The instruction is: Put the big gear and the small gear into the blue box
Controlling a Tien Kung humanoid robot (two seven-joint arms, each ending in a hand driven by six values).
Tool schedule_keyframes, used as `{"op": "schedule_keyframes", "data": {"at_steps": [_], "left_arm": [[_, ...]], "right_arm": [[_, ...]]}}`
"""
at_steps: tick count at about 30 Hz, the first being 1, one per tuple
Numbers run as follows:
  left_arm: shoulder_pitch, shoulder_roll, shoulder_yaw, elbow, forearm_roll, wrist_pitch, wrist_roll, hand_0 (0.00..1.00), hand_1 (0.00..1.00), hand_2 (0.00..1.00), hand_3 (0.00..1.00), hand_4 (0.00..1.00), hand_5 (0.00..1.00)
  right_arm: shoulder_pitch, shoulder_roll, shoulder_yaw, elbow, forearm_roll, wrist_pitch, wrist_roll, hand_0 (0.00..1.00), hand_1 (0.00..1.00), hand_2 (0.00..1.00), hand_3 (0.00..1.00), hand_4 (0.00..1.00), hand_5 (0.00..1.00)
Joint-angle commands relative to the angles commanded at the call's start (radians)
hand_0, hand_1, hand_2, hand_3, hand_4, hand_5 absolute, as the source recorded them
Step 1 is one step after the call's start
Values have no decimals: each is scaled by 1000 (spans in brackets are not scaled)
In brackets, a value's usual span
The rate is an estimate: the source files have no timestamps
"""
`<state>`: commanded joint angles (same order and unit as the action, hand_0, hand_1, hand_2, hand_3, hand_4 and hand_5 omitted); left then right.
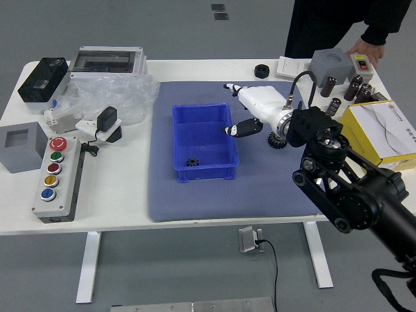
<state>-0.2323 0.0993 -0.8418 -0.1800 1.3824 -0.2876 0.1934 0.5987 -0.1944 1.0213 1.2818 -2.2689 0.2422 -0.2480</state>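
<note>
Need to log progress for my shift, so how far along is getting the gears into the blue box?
About half done, it seems. The small gear already lies inside the blue box. Nothing is in hand: the right hand is open and empty. The big gear is left; it is on the mat, outside the box.

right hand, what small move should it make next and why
Probably shift the right hand so its fingers come over the gear on the mat, ready to grasp it. One gear is in the blue box, this one lies outside it, and the open hand holds nothing.
</note>
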Motion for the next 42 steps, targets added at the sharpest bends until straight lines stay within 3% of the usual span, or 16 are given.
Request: {"op": "schedule_keyframes", "data": {"at_steps": [5, 7, 11, 12, 17, 18, 35, 36, 41, 42], "left_arm": [[-2, -1, 0, 0, -1, -1, 1, 906, 894, 906, 884, 875, 558], [-2, -2, 2, 0, -1, -1, 1, 906, 893, 906, 885, 875, 558], [-2, -2, 2, 0, 1, -2, 1, 906, 893, 906, 885, 875, 558], [-3, -2, 2, 0, 1, -2, 1, 907, 895, 906, 884, 876, 559], [-4, -1, 3, 0, 2, -2, 0, 907, 895, 906, 884, 876, 559], [-4, -1, 4, 0, 2, -2, 0, 907, 894, 905, 884, 876, 559], [-2, -5, 3, 0, 8, -5, 2, 907, 894, 905, 883, 877, 572], [-2, -6, 3, 0, 8, -5, 2, 908, 894, 905, 884, 878, 575], [-2, -7, 4, 0, 7, -6, 3, 908, 894, 905, 884, 878, 575], [-2, -8, 4, 0, 7, -6, 3, 908, 896, 905, 885, 877, 576]], "right_arm": [[-1, -53, 25, -63, 0, 0, 11, 628, 605, 803, 861, 841, 511], [3, -64, 21, -97, 0, 13, 14, 671, 653, 817, 815, 842, 517], [13, -70, 4, -159, 0, 34, 18, 671, 653, 817, 815, 842, 517], [15, -70, -2, -174, 0, 38, 19, 797, 785, 868, 826, 836, 508], [27, -64, -29, -230, 0, 53, 24, 797, 785, 868, 826, 836, 508], [30, -62, -33, -238, 0, 55, 25, 829, 815, 920, 835, 837, 512], [75, -19, -66, -340, 0, 41, 28, 827, 800, 908, 833, 836, 510], [77, -16, -67, -346, 0, 38, 29, 782, 732, 852, 828, 826, 505], [87, -4, -69, -368, 0, 28, 29, 782, 732, 852, 828, 826, 505], [88, -3, -69, -371, 0, 27, 29, 721, 683, 822, 818, 809, 484]]}}
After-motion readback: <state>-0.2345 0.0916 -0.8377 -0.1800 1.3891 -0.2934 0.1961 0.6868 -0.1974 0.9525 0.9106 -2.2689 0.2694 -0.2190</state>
